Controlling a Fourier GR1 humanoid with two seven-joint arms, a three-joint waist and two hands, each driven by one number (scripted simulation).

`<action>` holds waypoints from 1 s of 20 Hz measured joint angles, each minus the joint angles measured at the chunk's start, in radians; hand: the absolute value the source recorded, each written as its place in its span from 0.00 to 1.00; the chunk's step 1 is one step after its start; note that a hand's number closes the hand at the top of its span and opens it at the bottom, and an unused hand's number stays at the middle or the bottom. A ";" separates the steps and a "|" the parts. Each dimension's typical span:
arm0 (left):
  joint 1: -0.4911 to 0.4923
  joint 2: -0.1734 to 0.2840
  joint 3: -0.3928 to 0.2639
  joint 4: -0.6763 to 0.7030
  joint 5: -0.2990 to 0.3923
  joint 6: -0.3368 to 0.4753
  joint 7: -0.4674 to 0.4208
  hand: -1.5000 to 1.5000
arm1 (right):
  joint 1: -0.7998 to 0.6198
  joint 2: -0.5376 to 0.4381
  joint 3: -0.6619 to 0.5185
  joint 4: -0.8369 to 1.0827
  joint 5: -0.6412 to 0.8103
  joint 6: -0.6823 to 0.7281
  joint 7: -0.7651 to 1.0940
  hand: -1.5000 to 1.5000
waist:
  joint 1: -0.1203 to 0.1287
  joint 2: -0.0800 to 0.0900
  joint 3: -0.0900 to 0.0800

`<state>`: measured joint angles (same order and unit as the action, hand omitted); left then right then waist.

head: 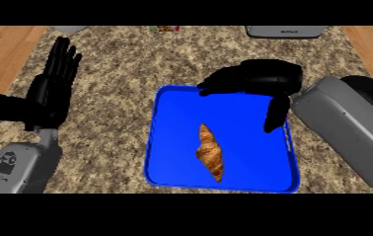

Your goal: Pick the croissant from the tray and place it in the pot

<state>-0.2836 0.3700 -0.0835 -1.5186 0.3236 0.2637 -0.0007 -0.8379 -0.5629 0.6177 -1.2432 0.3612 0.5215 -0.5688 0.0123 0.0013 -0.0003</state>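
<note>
Reaching stage, item by item, with the tray as landmark. Blue tray lay on the speckled table. Croissant lay lengthwise inside the tray, a little nearer its near edge than its middle, untouched. Right hand hung over the tray's far edge, held nothing, fingers bent loosely toward the tray's left, thumb pointing down along the tray's right rim; its grey forearm came in from the tray's right. Left hand rested well left of the tray, flat and wide, fingers up. No pot could be made out; only grey objects cut off at the table's far edge. Judged next move: bring the right hand back toward the croissant, lower it, and close fingers and thumb across the pastry's width.
</note>
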 measured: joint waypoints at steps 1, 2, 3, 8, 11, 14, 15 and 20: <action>0.006 -0.006 0.002 0.004 -0.002 -0.005 -0.008 0.50 | -0.004 0.011 0.008 0.002 0.020 0.005 0.007 0.00 | -0.001 0.000 0.000; 0.004 -0.009 0.007 0.014 -0.003 -0.010 -0.013 0.50 | -0.004 0.019 0.016 -0.008 0.034 0.018 0.026 0.00 | -0.003 0.000 0.000; 0.006 -0.010 0.013 0.015 -0.003 -0.015 -0.014 0.50 | 0.001 0.028 0.019 -0.003 0.052 0.023 0.032 0.00 | -0.004 -0.001 0.000; -0.006 -0.021 0.027 0.025 -0.019 -0.023 -0.004 0.50 | 0.044 0.098 0.046 -0.018 0.135 0.053 0.112 0.00 | -0.008 -0.001 0.000; -0.003 -0.035 0.029 0.005 -0.035 -0.017 0.005 0.50 | 0.061 0.120 0.046 -0.011 0.179 0.086 0.126 0.00 | -0.008 -0.002 0.000; -0.023 -0.036 0.049 0.033 -0.041 -0.036 0.000 0.50 | 0.109 0.139 0.056 -0.010 0.234 0.077 0.112 0.00 | -0.010 -0.001 0.000; -0.017 -0.042 0.052 0.038 -0.045 -0.041 -0.005 0.50 | 0.118 0.149 0.052 -0.020 0.249 0.082 0.116 0.00 | -0.010 -0.001 0.000; -0.013 -0.058 0.071 0.042 -0.063 -0.058 -0.012 0.50 | 0.180 0.186 0.034 -0.046 0.314 0.062 0.090 0.00 | -0.010 -0.001 0.000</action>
<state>-0.2961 0.3124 -0.0129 -1.4763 0.2603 0.2059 -0.0129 -0.6583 -0.3773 0.6516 -1.2897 0.6748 0.5833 -0.4785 0.0019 0.0000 0.0000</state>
